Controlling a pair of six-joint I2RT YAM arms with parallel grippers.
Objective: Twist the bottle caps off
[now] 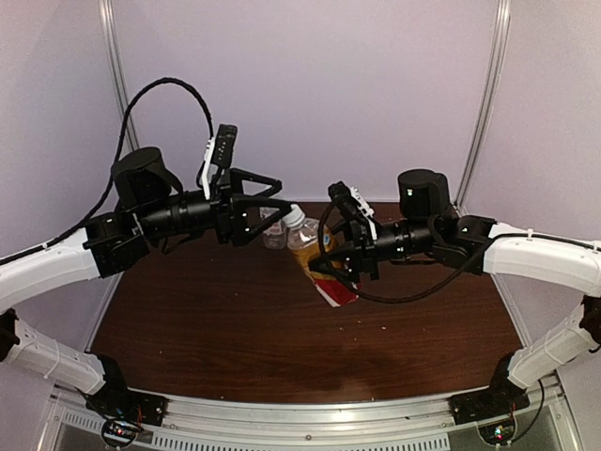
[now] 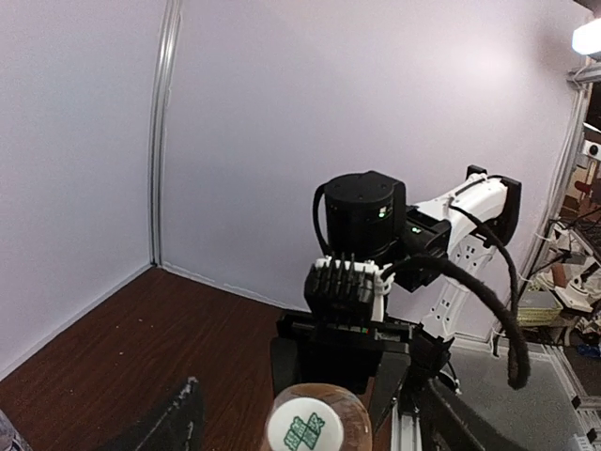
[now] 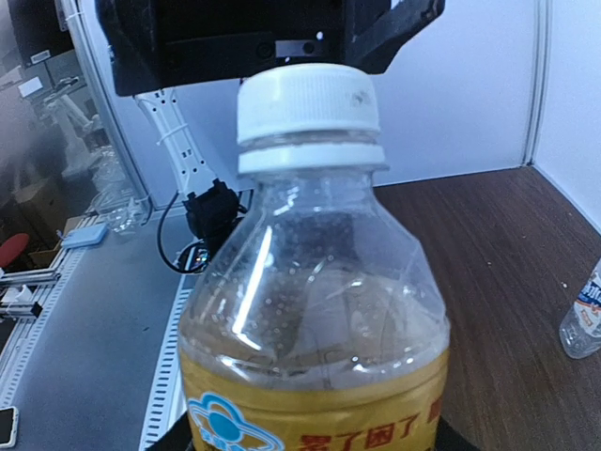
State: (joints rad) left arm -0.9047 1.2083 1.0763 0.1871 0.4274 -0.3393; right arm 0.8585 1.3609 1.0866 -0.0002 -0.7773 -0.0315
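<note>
My right gripper [image 1: 326,264] is shut on the amber bottle [image 1: 316,256] and holds it tilted above the table, its red-white label low. The bottle fills the right wrist view [image 3: 310,319], with its white cap [image 3: 308,99] on. The cap [image 1: 294,217] points at my left gripper [image 1: 280,203], which is open with its fingers on either side of the cap, apart from it. In the left wrist view the cap [image 2: 305,428] shows end-on between the spread fingers [image 2: 180,419]. The clear bottle [image 1: 274,234] stands on the table behind and shows at the right wrist view's edge [image 3: 584,318]; its cap is hard to make out.
The brown table [image 1: 235,329] is bordered by white walls with metal posts [image 1: 116,85] at the back corners. A black cable [image 1: 169,89] loops above the left arm. The right arm's body [image 2: 362,216] sits directly behind the bottle in the left wrist view.
</note>
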